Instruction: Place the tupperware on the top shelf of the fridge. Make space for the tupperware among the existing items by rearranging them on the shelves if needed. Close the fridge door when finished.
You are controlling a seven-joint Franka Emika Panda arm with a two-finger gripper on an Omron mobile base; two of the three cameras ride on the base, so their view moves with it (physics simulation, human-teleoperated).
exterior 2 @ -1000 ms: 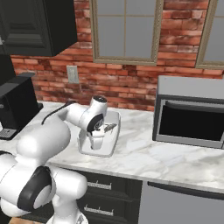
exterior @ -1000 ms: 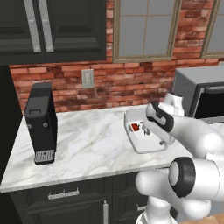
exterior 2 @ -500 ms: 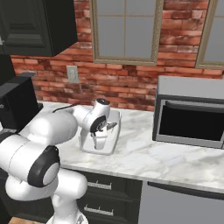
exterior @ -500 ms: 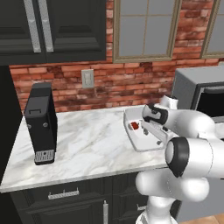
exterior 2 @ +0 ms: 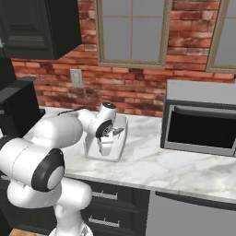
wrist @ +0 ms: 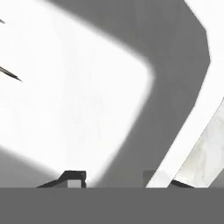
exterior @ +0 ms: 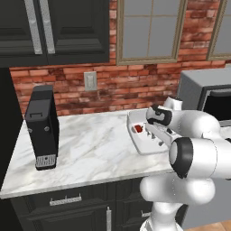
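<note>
Tub (exterior: 145, 137) on counter (exterior: 90, 149), toward right end near back edge, small red item (exterior: 138, 129) inside. Gripper (wrist: 114, 177) down in tub, fingers (wrist: 73, 177) straddling side wall; firm clamp cannot be told. Microwave (exterior 2: 203, 117) right.

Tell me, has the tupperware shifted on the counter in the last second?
Yes. The tupperware has shifted slightly toward the back wall.
</note>
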